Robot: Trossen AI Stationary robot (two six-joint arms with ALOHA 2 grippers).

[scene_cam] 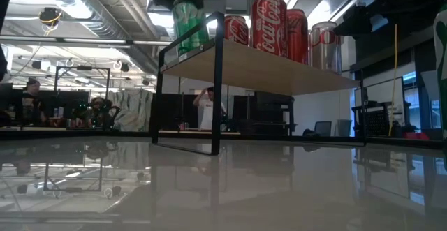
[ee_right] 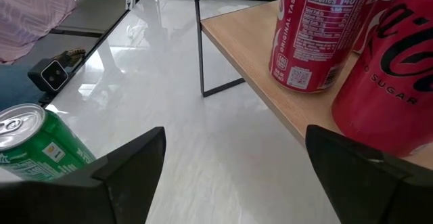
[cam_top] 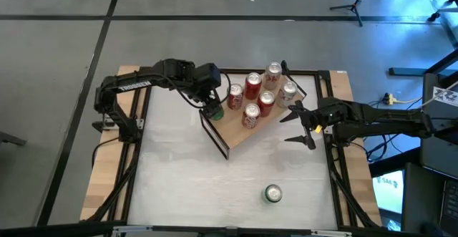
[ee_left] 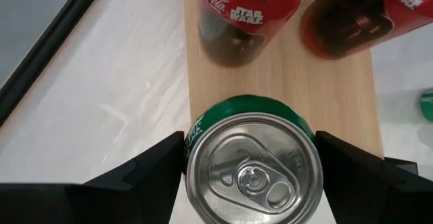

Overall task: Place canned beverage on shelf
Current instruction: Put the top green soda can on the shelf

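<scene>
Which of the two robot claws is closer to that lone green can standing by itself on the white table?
The right. The right gripper hangs open beside the shelf, with the lone green can off to its side. The left gripper is farther off, holding another green can over the shelf's far end.

From overhead I've got the shelf (cam_top: 240,133) sitting angled on the counter (cam_top: 179,180), w/ six cans (cam_top: 260,94) clustered on its far half, mostly red, a couple silver-topped. My left hand (cam_top: 212,110) is over the shelf's left end, a green can (cam_top: 212,112) between its fingers. Right hand (cam_top: 304,124) hangs just off the shelf's right end, fingers spread. Another green can (cam_top: 273,193) stands alone on the counter, well apart from the shelf.
</scene>
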